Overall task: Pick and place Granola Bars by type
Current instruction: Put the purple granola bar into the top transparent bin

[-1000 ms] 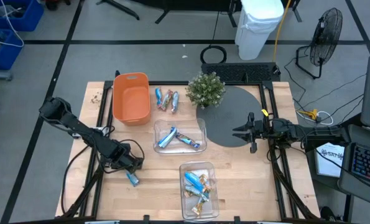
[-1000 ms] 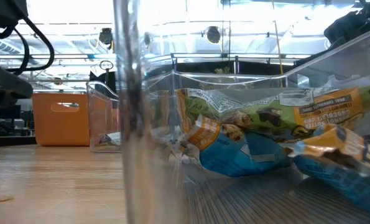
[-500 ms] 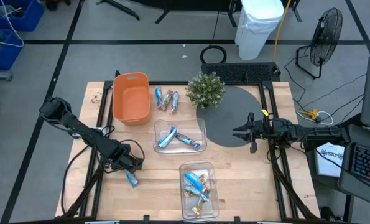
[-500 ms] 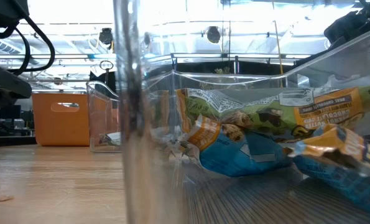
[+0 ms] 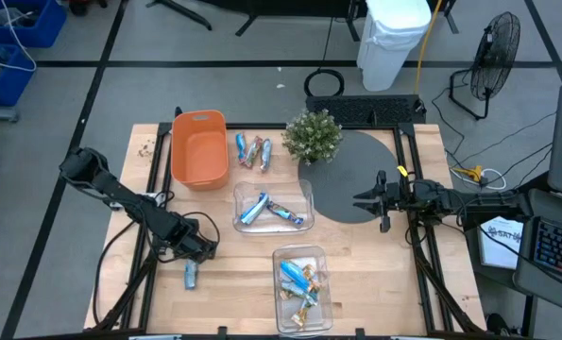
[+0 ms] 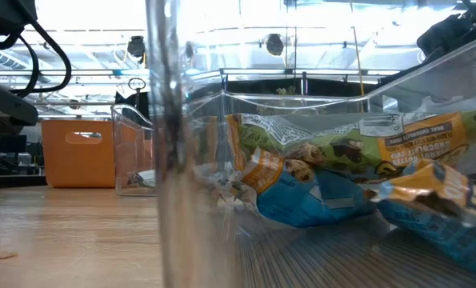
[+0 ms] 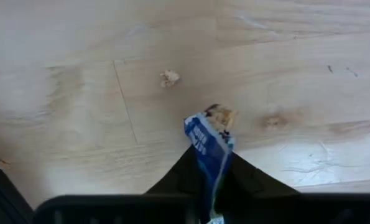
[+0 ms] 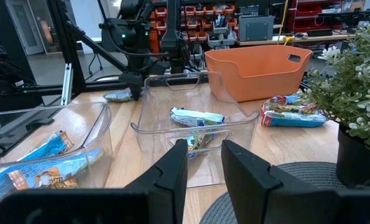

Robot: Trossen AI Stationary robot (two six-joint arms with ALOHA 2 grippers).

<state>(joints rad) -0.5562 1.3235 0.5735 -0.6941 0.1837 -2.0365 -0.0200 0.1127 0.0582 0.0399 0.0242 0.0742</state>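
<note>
3 bins (image 5: 200, 151), 1 plant (image 5: 314, 135)

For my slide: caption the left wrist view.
Left gripper fingers pinch a blue-wrapped granola bar above the wooden table.

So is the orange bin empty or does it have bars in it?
Empty. From above, the orange bin shows only its bare orange floor; the loose granola bars lie on the table beside it.
</note>
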